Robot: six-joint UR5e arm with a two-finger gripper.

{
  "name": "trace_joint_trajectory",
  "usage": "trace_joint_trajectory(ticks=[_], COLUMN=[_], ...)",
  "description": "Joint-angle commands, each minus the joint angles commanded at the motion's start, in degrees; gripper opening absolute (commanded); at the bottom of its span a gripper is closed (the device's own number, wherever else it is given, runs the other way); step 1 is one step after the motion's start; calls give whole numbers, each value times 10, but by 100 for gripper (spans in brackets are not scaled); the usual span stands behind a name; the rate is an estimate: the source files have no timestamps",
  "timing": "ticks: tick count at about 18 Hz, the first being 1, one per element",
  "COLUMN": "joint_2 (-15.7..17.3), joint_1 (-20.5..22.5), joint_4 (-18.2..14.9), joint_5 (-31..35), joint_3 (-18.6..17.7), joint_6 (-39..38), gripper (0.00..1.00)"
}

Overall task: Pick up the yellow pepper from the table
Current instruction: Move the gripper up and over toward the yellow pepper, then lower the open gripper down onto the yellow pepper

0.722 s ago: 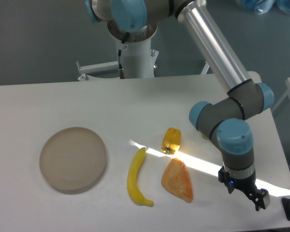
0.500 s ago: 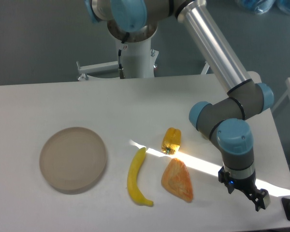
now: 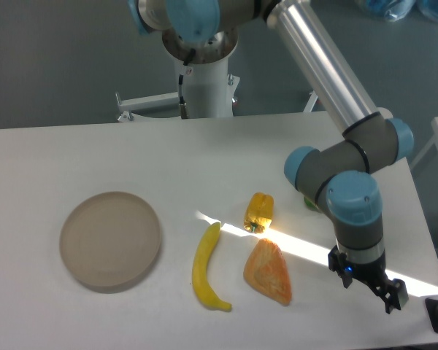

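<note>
Pepper: the pepper [image 3: 259, 212] lies on its side right of frame centre, on the table [image 3: 131, 153], its green stem end pointing to the lower left.
Neighbours: a banana [image 3: 205, 267] lies lower left of it, apart; an orange wedge [image 3: 269, 270] sits just below it, near but seemingly not touching; a plate [image 3: 111, 240] is well off at the left.
Light: a bright sun stripe crosses the table right at the pepper's lower end, which washes out the stem edge a little.
Gripper: the gripper [image 3: 388, 295] hangs at the lower right of the frame, well apart from the pepper and holding nothing; its black fingers are small and dark here, but they are spread apart.
Step in hand: the approach, judged from the gap between tool and fruit (nothing is grasped yet).
Doing it well: bring the tool up and leftward over the pepper before dropping, rather than sliding low across the table, since the wedge lies on the direct path.
Grip line: set the fingers across the pepper's narrow width, one on each long side, so they clear the wedge below and the lobes seat between them.
Risk: the lobed skin is smooth and rounded; closing off-centre would likely roll it toward the banana.
</note>
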Motion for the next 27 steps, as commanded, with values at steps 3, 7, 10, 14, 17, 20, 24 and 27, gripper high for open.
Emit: trace_joint_trajectory(ticks=[3,7,10,14,17,20,24,27], joint_2=[47,126,173,200,208,223,238,240], joint_1=[4,27,46,42,36,33,32,22], joint_4=[-36,-114,-142,-139,-136,-128,-60,-41], joint_5=[-1,-43,-105,-117,-126,-134,-134,-134], joint_3=[-44,-102,-160,-215,-252,-287,-345,-374], joint_6=[-2,-22,-70,-144,-167,-171,-169,-171], gripper=[100,100,100,100,100,100,100,100])
